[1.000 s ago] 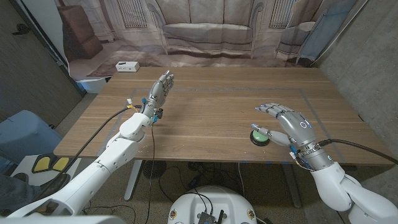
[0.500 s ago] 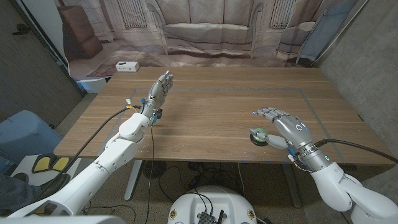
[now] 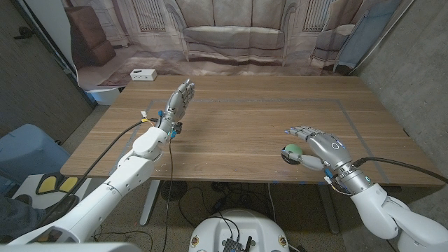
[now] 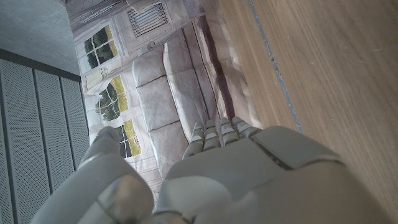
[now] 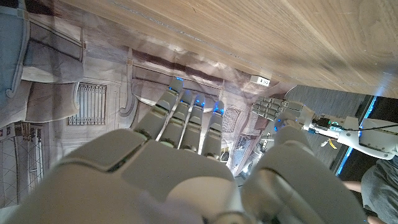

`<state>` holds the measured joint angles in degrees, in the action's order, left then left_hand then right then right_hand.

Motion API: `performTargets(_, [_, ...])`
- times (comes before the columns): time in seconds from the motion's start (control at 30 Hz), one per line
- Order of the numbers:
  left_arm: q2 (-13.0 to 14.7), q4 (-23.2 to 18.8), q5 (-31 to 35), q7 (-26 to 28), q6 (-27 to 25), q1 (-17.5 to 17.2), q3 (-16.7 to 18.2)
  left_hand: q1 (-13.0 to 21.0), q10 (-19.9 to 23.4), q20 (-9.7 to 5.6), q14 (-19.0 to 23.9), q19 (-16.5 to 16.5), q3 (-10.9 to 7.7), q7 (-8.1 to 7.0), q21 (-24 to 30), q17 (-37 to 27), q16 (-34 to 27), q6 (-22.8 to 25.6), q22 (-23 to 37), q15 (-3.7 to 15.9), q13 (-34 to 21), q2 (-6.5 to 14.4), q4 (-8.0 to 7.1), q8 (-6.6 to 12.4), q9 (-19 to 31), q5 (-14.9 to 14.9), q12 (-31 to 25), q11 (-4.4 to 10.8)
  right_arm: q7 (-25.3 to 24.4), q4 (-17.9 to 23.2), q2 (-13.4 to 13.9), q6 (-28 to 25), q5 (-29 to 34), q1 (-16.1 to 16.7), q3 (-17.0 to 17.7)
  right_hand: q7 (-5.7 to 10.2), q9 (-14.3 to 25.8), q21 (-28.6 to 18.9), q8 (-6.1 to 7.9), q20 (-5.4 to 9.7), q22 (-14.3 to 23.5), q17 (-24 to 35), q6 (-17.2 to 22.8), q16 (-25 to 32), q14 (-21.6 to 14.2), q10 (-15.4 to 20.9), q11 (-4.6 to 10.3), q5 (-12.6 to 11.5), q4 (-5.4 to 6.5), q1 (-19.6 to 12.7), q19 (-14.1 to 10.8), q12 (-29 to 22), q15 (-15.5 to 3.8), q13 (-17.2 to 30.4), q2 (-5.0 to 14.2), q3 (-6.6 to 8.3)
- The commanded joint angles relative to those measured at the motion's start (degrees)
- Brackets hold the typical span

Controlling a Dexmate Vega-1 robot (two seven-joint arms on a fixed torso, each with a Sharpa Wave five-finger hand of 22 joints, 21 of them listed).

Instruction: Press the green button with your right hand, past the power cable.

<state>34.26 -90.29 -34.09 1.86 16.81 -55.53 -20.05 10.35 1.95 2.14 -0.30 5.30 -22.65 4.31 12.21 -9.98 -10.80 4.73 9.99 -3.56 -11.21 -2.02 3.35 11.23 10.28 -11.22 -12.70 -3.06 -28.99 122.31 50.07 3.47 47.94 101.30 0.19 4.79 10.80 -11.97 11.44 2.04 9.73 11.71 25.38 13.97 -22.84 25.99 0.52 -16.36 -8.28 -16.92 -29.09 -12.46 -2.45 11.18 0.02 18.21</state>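
The right robot hand [image 3: 318, 149] is hovering low over the near right part of the wooden worktop [image 3: 238, 126], its fingers close together and reaching forward, holding nothing. The green button [image 3: 290, 153] is sitting on the worktop just beside that hand's thumb, partly tucked under the palm side; from where I am looking I cannot tell whether the hand is actually touching it, so I would judge the press as either just starting or about to start, not finished. What is left, as far as I can see, is a short downward push on the button's top. The left robot hand [image 3: 180, 99] is standing up on its edge well apart, across the worktop from the right robot hand, fingers close together and straight, gripping nothing. A black cable [image 3: 170, 161] is hanging from the left arm down past the worktop's front edge; I am not seeing any cable lying between the right robot hand and the button.
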Motion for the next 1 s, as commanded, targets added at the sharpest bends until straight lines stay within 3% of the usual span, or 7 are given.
performTargets(0.03, [0.1,-0.2,-0.1,-0.1,-0.2,-0.1,0.0,0.2,0.3,0.33,0.1,0.1,-0.2,-0.11,-0.3,-0.1,0.1,0.5,0.3,-0.06,-0.1,0.6,0.41,-0.05,0.1,0.1,0.0,-0.04,2.5,0.1,1.6,-2.1,-1.4,0.2,-0.7,-0.02,0.1,0.0,0.3,-0.04,0.2,0.1,0.7,0.3,-0.4,0.5,-0.12,-0.1,0.1,-0.5,-0.1,0.2,-0.8,0.2,-0.05,0.63])
performTargets(0.43, [-0.4,0.8,-0.3,-0.3,0.3,0.1,0.0,0.3,0.3,0.41,0.1,0.1,-0.21,-0.06,-0.4,-0.1,0.1,0.6,0.3,-0.11,-0.1,0.8,0.53,-0.09,0.1,0.2,0.1,-0.04,4.1,-1.9,2.2,-4.5,-3.5,-2.3,-3.9,-0.01,0.1,0.5,0.18,-0.28,0.2,0.1,0.5,-0.4,0.8,0.0,-0.06,0.1,0.28,-0.3,1.0,0.5,-0.62,0.2,0.03,0.63])
performTargets(0.8, [-0.5,1.4,-0.4,-0.4,-0.2,0.8,-0.2,0.4,0.4,0.55,0.1,0.2,-0.19,-0.08,-0.5,-0.1,0.1,0.6,0.3,-0.17,-0.1,0.9,0.63,-0.16,0.1,0.3,0.1,-0.05,5.4,-1.6,5.0,-5.7,-5.0,-2.7,-5.4,0.22,0.1,0.6,0.25,-0.26,0.2,0.1,0.9,-0.6,0.9,0.4,0.5,0.2,0.23,-0.6,1.1,0.5,-0.66,0.2,0.56,1.01])
performTargets(1.0, [-0.9,2.3,-0.7,-0.8,-0.1,1.3,-0.4,0.4,0.4,0.37,0.1,0.2,-0.17,-0.03,-0.5,-0.1,0.1,0.6,0.3,-0.18,-0.1,1.0,0.68,-0.18,0.1,0.3,0.1,-0.13,6.2,-1.9,5.6,-7.0,-5.8,-3.6,-7.1,-0.51,0.1,0.6,0.37,-0.22,0.2,0.1,1.3,-0.6,0.4,1.2,-0.12,0.3,0.12,-1.0,1.1,0.3,-0.71,0.2,0.8,1.29])
